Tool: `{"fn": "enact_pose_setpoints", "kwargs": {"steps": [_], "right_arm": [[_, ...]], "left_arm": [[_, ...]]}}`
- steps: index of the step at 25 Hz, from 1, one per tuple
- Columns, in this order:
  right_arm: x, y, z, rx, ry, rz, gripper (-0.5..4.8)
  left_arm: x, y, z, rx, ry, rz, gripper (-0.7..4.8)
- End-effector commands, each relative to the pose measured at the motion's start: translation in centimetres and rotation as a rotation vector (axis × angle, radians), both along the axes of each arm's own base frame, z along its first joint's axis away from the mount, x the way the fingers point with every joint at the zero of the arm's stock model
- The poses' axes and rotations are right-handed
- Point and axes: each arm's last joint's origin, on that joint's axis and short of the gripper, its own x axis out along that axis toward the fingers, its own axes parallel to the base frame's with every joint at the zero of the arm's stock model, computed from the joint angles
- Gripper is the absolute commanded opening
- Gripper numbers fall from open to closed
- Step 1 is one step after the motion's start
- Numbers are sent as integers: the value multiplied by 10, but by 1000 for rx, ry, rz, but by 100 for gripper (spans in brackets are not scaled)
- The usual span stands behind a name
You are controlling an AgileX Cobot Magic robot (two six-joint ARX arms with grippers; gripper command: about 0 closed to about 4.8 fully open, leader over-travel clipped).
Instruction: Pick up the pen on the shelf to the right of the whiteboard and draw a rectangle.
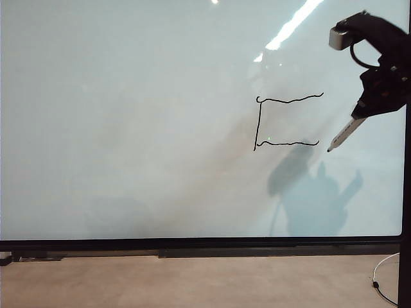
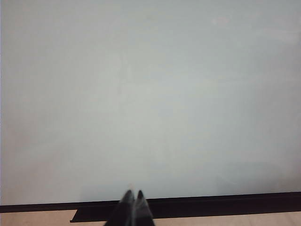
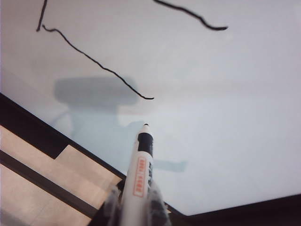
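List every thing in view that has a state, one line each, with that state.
pen: held in the right gripper, uncapped, tip just off the bottom line's right end.
rectangle: unfinished; top, left and bottom sides drawn, right side missing.
whiteboard: otherwise unmarked, glossy with light glare.
right gripper: shut on the pen, right of the drawing.
left gripper: shut, holding nothing, low before the board's bottom edge.

Right end effector (image 1: 366,110) clamped; left end effector (image 2: 133,197) closed.

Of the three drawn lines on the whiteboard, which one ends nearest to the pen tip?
The lower horizontal line: its right end lies just beside the pen held by the right gripper.
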Motion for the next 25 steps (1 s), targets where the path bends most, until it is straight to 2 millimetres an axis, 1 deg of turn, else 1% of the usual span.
{"fn": "enact_pose_setpoints", "kwargs": {"steps": [1,11,25], "right_arm": [[4,1,4,6,-18,12,-6],[8,2,15,20,-67,34,-6],[11,3,18,21,-98,35,-6]], "left_arm": [[0,0,2,-1,-14,-2,-4],[0,0,2,-1,-14,-2,-5],[0,0,2,-1,-14,-2,-4]]}}
